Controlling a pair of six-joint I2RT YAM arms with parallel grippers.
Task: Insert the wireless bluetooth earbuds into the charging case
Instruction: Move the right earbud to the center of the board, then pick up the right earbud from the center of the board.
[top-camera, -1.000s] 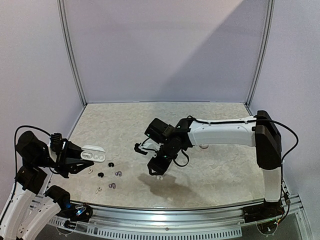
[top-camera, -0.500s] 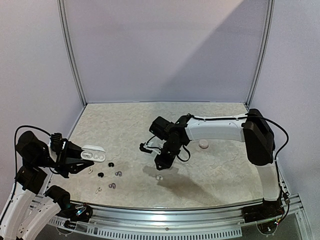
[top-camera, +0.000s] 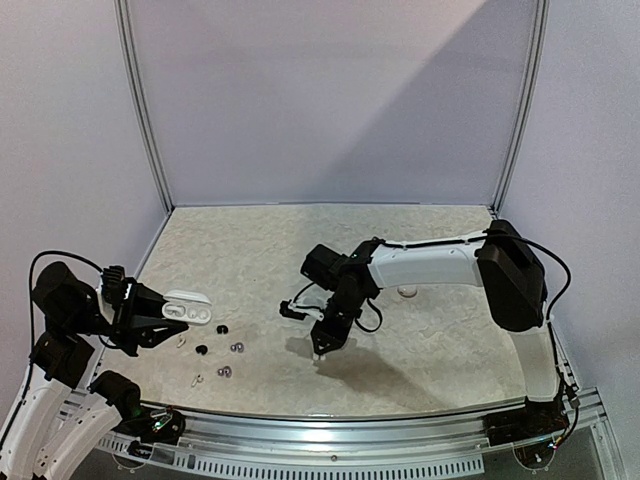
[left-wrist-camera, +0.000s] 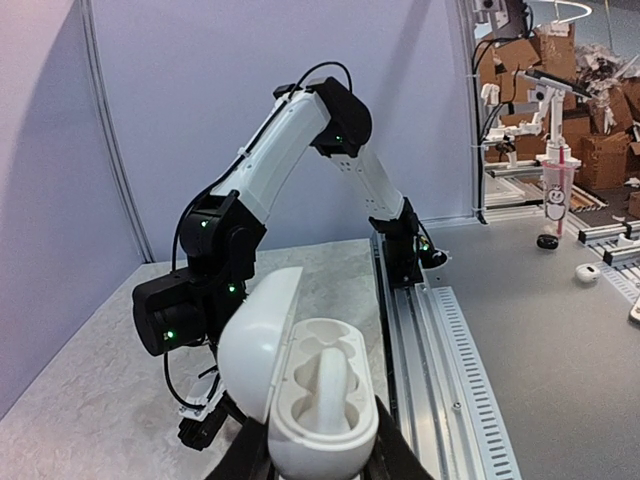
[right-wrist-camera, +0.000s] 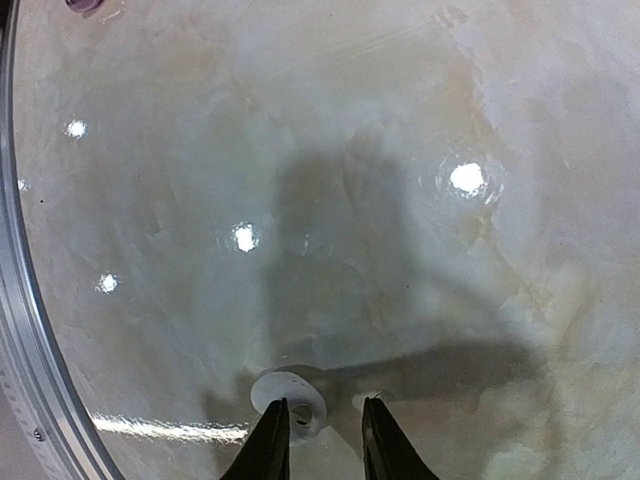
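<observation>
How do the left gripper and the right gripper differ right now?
The left gripper is shut on an open white plastic charging case; the right gripper holds nothing, jaws apart. The left gripper is raised at the left edge of the marbled table; the right gripper points down, fingertips beside a small round white earbud on the table. Both are black and two-fingered.

Swung right arm's upper link inward, leftward. Tipped wrist steeper. Lowered right gripper (top-camera: 320, 348) from its hover just behind white earbud (right-wrist-camera: 289, 395) down to tabletop level; now set with bud against one fingertip, fingers narrowly parted.
</observation>
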